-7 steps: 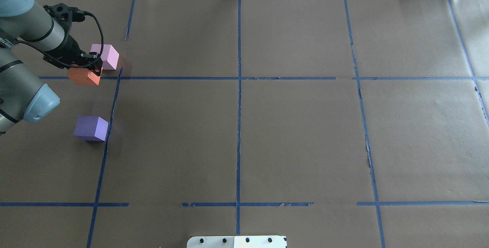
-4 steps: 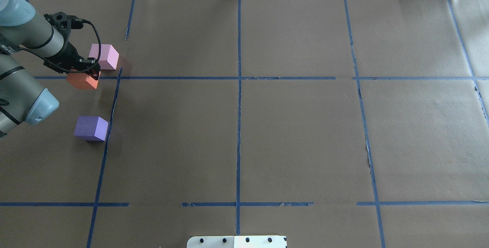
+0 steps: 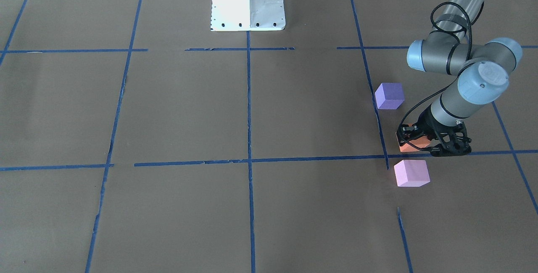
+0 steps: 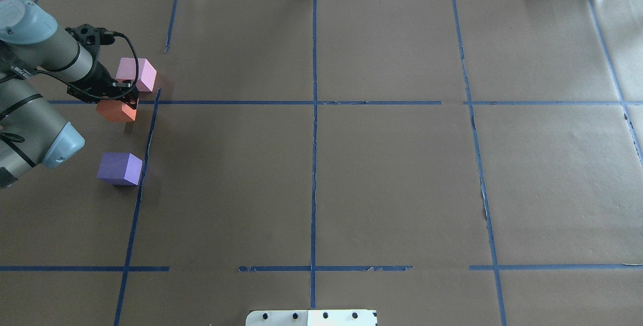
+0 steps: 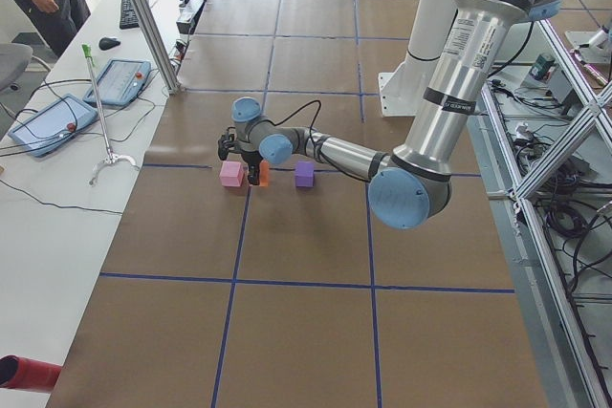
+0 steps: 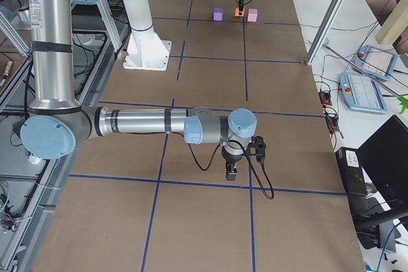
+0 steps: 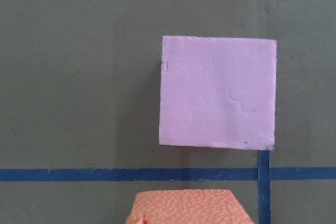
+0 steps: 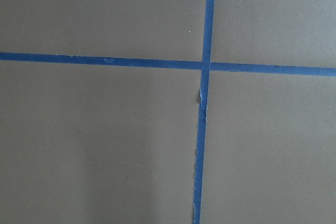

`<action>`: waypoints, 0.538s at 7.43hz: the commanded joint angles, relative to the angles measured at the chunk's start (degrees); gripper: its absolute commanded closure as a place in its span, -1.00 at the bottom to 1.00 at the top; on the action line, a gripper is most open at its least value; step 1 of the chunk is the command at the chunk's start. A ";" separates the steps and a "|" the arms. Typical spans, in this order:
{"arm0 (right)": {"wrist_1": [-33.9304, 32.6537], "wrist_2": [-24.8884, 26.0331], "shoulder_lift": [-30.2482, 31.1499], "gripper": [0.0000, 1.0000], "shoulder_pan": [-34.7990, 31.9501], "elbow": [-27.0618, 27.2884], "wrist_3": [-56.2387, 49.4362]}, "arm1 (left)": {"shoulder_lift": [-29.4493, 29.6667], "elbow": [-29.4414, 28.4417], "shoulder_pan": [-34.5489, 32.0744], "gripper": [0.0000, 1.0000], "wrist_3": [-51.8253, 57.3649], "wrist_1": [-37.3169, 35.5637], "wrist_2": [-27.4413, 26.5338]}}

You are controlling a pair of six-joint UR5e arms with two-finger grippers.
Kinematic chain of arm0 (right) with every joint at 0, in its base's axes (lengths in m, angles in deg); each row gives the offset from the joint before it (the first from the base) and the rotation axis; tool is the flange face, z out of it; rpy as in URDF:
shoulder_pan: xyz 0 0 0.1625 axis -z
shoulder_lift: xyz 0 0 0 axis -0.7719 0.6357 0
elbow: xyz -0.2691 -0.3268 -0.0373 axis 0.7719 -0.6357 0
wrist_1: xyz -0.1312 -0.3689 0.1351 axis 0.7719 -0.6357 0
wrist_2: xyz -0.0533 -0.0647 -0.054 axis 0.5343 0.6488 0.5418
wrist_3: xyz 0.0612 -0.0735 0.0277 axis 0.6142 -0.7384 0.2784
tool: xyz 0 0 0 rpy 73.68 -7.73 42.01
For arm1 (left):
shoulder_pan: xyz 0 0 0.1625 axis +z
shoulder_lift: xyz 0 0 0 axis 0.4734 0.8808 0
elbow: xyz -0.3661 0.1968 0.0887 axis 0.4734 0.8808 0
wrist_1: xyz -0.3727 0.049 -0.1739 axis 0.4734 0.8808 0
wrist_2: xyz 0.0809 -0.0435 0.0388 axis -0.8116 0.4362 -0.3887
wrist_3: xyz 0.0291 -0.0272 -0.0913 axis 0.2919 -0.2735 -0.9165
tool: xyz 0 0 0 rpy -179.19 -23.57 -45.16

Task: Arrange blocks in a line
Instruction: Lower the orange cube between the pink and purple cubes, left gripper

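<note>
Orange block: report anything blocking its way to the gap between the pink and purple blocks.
Nothing visible does. The left gripper holds the orange block just short of the pink block; bare paper reaches the purple block.

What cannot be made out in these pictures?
Orange block: mostly cut off by the left wrist view's bottom edge.
Whether it is lifted: hidden by the left gripper, front-facing view.
</note>
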 commanded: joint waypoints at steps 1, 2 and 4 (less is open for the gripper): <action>-0.03 0.01 0.00 -1.00 0.00 0.00 0.00 | -0.07 -0.65 2.33 0.26 -1.89 1.87 0.00; 0.06 0.01 0.00 -1.00 0.00 0.00 0.00 | -0.08 -0.65 3.12 0.26 -1.81 1.87 -0.09; -0.03 -0.08 0.00 -1.00 0.00 0.00 0.00 | -0.08 -0.48 3.48 0.22 -1.80 1.87 -0.09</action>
